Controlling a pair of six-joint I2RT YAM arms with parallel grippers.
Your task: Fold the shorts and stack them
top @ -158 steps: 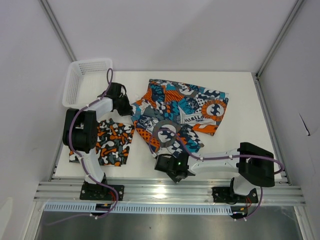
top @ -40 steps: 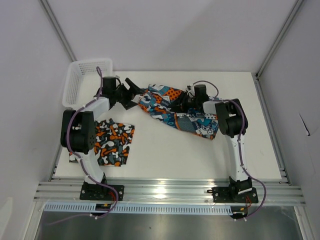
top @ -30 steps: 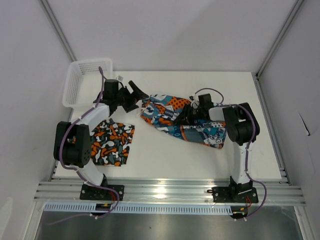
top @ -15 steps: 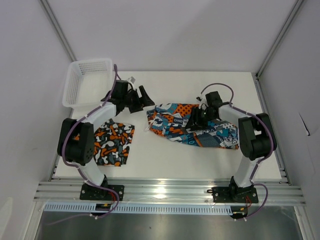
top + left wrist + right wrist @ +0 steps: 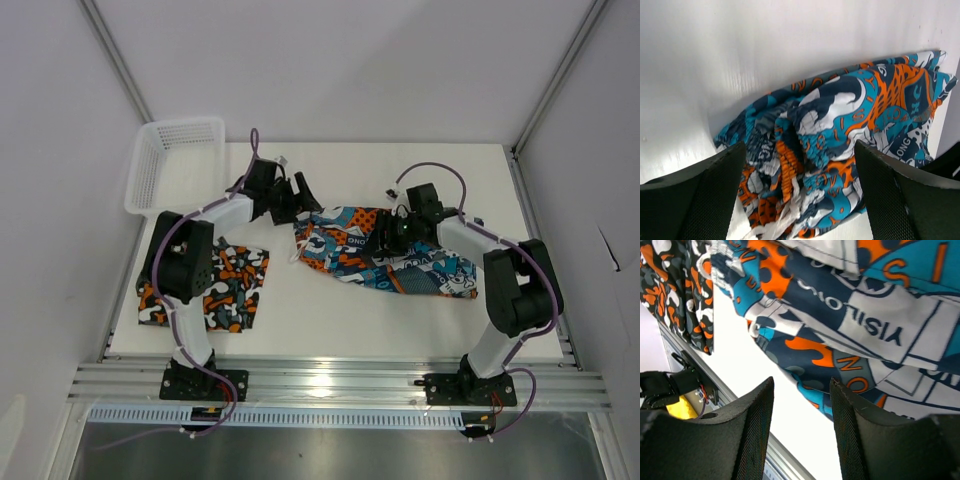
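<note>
The teal-blue, orange and white graphic shorts [image 5: 385, 258] lie folded in a long band across the middle of the table, bunched at their left end. My left gripper [image 5: 300, 202] hovers open just off that left end; in the left wrist view the crumpled waistband [image 5: 790, 165] sits below the wide-apart gripper [image 5: 800, 200], not gripped. My right gripper [image 5: 386, 236] is open over the band's middle; in its own view the gripper [image 5: 802, 410] frames bare table and the shorts' hem [image 5: 840, 365]. The camouflage shorts [image 5: 215, 290] lie folded at the near left.
A white mesh basket [image 5: 170, 165] stands at the far left corner of the table. The aluminium rail [image 5: 340, 385] with both arm bases runs along the near edge. Grey walls close in the table on the left, back and right.
The graphic shorts went from a wider spread to lie folded on the table. The right gripper opened and let go. The left gripper slid right toward the shorts' left end.
</note>
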